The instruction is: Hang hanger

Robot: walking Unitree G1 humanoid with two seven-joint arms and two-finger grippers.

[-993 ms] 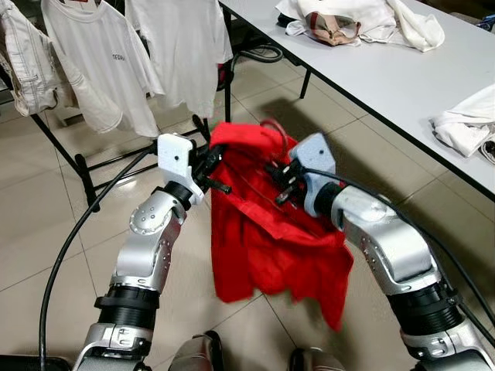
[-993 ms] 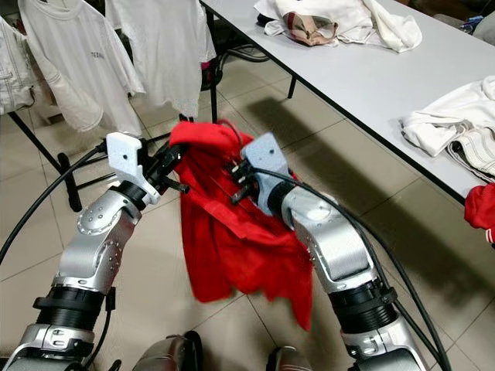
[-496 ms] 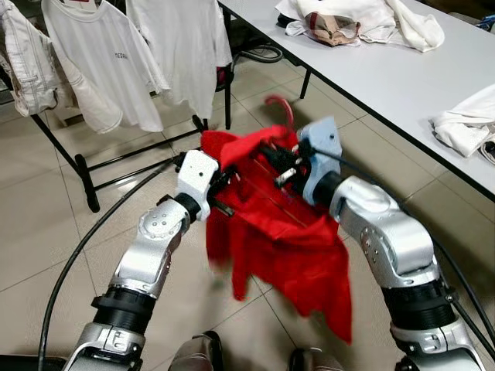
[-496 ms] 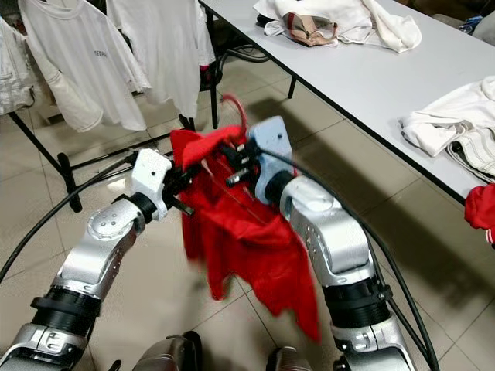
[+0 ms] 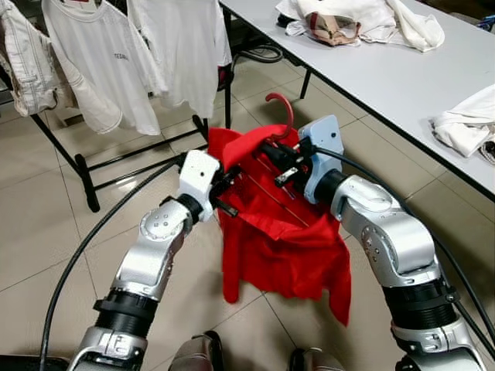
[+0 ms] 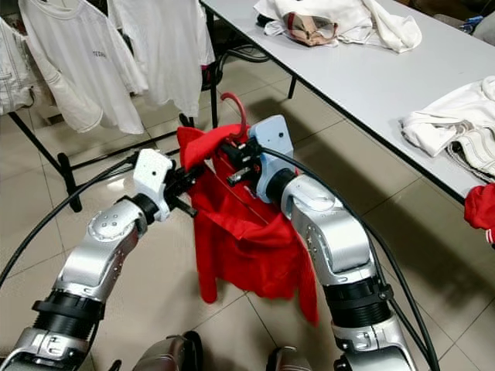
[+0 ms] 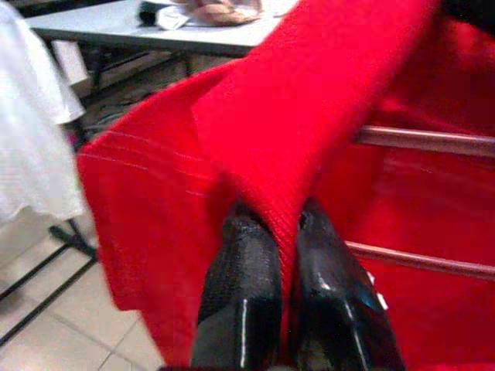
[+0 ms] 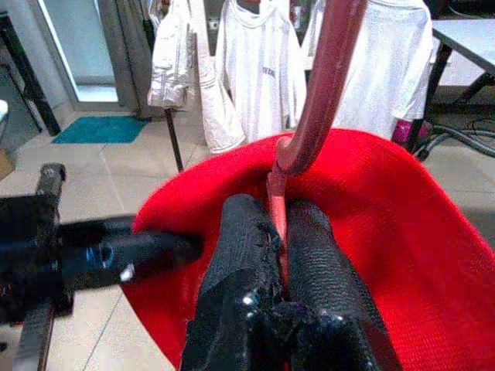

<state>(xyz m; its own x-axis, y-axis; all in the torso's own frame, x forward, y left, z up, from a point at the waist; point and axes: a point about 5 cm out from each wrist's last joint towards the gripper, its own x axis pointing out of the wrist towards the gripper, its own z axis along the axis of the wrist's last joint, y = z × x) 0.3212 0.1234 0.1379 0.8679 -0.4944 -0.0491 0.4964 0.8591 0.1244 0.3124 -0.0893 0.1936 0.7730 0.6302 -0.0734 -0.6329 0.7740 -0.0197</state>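
A red garment hangs between my two arms on a red hanger whose hook sticks up above the cloth. My right gripper is shut on the hanger's neck just below the hook. My left gripper is shut on a fold of the red garment at its shoulder. The hanger's bars show inside the cloth in the left wrist view. The garment's lower part droops toward the tiled floor.
A black clothes rack with white shirts stands ahead on the left. A long grey table with heaped white clothes runs along the right. Black cables trail from both arms.
My right gripper has lifted and steadied the garment. The hanger's hook now stands clear above the cloth, and the garment hangs straighter.
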